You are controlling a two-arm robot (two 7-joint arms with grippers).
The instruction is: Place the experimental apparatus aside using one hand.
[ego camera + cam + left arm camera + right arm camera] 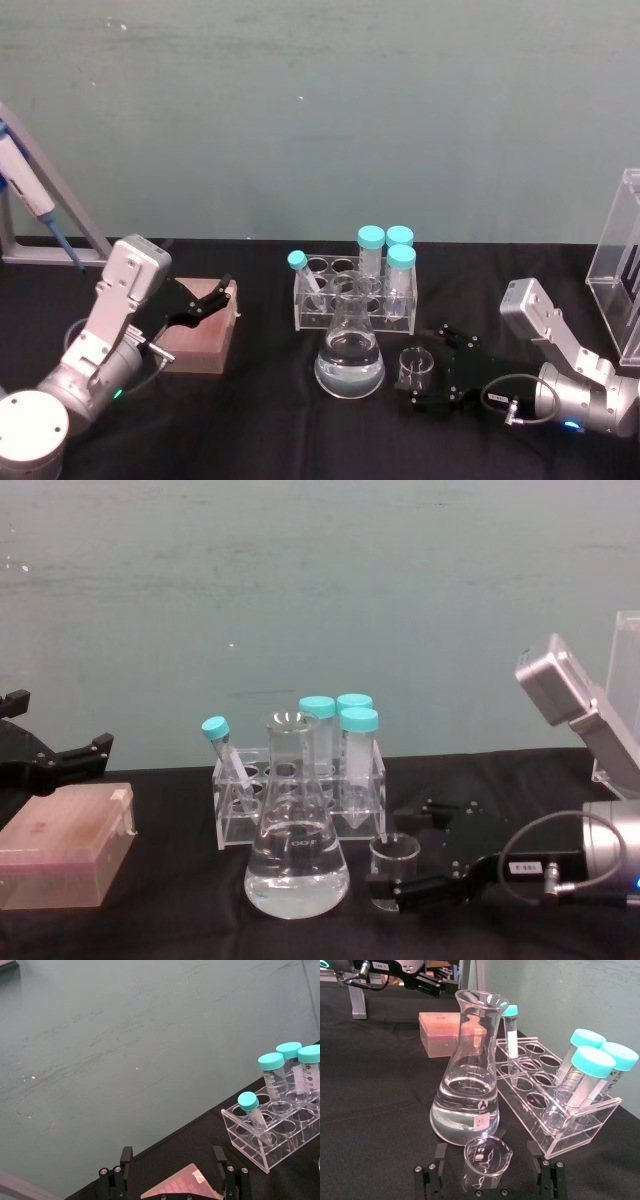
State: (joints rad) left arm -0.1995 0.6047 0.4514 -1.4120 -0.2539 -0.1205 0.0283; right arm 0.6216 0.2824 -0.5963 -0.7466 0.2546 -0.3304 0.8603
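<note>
A small glass beaker (pixel 414 368) stands on the black table, right of a conical flask (pixel 350 352) partly filled with clear liquid. My right gripper (pixel 428 370) lies low on the table, open, with one finger on each side of the beaker. In the right wrist view the beaker (pixel 487 1162) stands free of both fingers (pixel 440 1154), and the flask (pixel 467 1090) rises just behind it. A tall clear acrylic stand (pixel 620 265) with dark pipettes is at the far right. My left gripper (pixel 210 300) hovers open over a pink box (pixel 200 335).
A clear tube rack (pixel 355 295) with several teal-capped tubes stands right behind the flask. A pipette on a metal stand (pixel 40 205) is at the far left. Bare black table lies in front of the flask and between the pink box and the rack.
</note>
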